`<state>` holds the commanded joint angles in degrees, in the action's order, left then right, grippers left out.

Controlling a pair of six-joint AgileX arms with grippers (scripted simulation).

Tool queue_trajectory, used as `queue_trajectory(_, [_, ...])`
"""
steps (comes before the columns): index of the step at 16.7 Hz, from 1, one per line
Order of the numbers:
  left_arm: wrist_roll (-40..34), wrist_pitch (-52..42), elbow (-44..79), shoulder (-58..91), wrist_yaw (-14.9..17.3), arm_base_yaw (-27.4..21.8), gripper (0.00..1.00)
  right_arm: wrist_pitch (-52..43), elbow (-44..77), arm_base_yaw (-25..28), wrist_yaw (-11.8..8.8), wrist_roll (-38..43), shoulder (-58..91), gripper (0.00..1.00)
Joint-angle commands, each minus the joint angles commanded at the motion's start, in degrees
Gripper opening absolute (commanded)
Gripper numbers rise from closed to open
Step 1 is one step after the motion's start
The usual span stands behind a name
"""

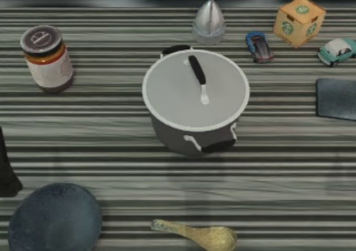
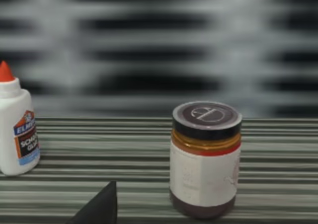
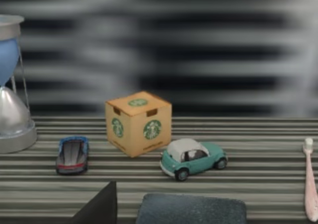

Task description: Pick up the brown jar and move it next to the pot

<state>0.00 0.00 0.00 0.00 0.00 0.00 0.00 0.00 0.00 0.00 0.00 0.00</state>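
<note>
step: reach for jar | brown jar (image 2: 205, 159) upright straight ahead of left claw, far from pot (image 1: 196, 99) | left claw: can't tell | right claw: can't tell, parked by toys | jar not picked up yet

Open desk (image 1: 100, 128) lies between the brown jar (image 1: 47, 58) at ten o'clock and the pot (image 1: 194, 101) at centre; nothing stands in that lane; a glue bottle (image 2: 17, 129) flanks the jar; the blue bowl (image 1: 54, 218) blocks seven o'clock; a spoon (image 1: 194, 235) lies at six.
</note>
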Motion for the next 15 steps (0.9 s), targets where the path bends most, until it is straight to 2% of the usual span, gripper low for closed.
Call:
queue_trajectory(4, [0.3, -0.9, 0.8, 1.3, 0.1, 0.0, 1.00, 0.0, 0.0, 0.0, 0.0, 0.0, 0.0, 1.00])
queue_trajectory(8, [2.6, -6.8, 6.8, 10.0, 0.9, 0.0, 1.00, 0.0, 0.0, 0.0, 0.0, 0.0, 0.0, 1.00])
queue_trajectory(15, [10.6, -23.3, 32.1, 37.2, 3.8, -0.5, 1.00, 0.0, 0.0, 0.0, 0.0, 0.0, 0.0, 1.00])
